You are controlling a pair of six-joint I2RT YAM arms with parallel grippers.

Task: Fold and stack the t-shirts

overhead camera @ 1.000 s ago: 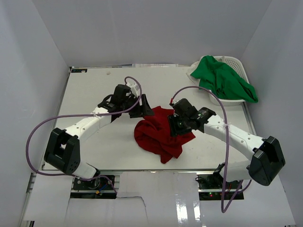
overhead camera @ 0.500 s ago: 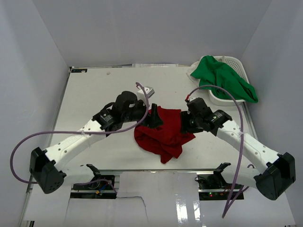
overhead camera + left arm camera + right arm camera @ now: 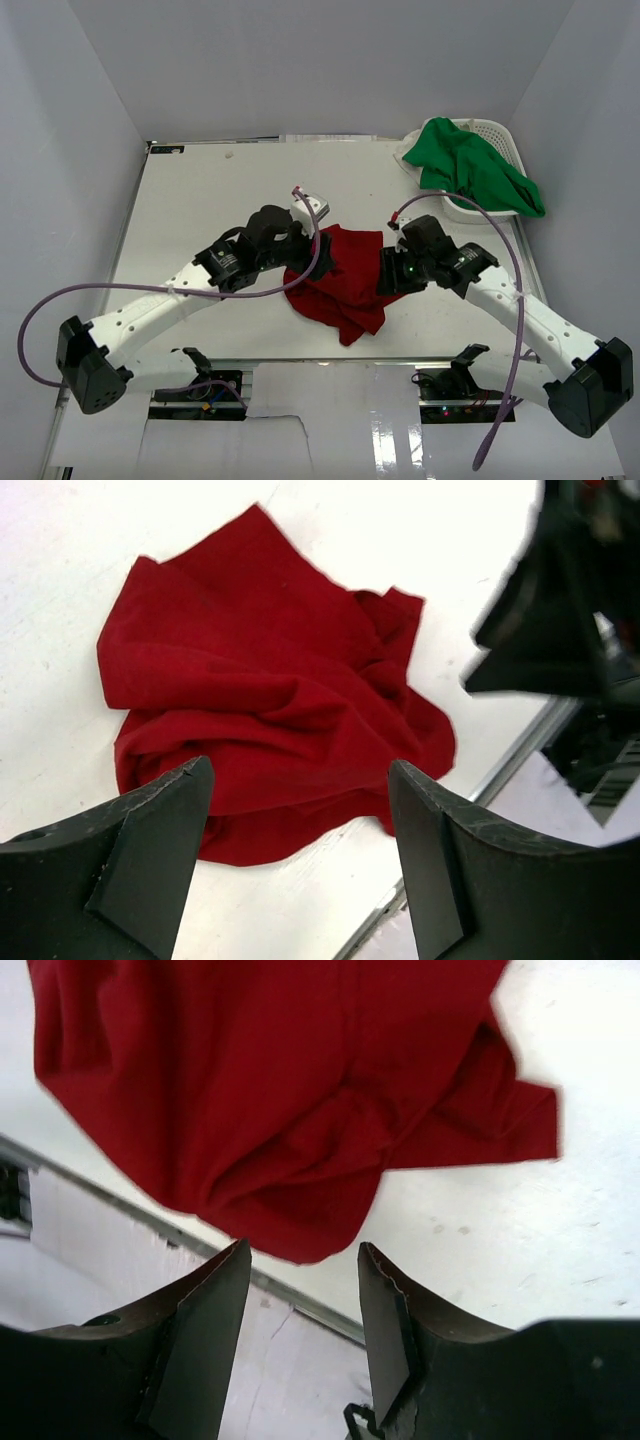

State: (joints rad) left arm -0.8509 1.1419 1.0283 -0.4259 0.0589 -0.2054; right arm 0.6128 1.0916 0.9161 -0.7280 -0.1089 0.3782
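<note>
The deep red t-shirt point(image 3: 345, 285) lies crumpled in a heap on the white table near its front edge. It also shows in the left wrist view point(image 3: 270, 690) and in the right wrist view point(image 3: 280, 1090). My left gripper point(image 3: 312, 250) hovers over the heap's left edge, open and empty point(image 3: 300, 820). My right gripper point(image 3: 392, 272) hovers over the heap's right edge, open and empty point(image 3: 305, 1310). The bright green t-shirt point(image 3: 478, 172) is bunched in and over the basket at the back right.
The white slotted basket point(image 3: 498, 130) stands at the table's back right corner. The table's front metal edge point(image 3: 300, 1300) runs just below the red heap. White walls enclose the table on three sides. Purple cables loop from both arms.
Both arms have risen slightly on either side of the red t-shirt. The left gripper moved right and nearer. The shirt has not visibly moved.
</note>
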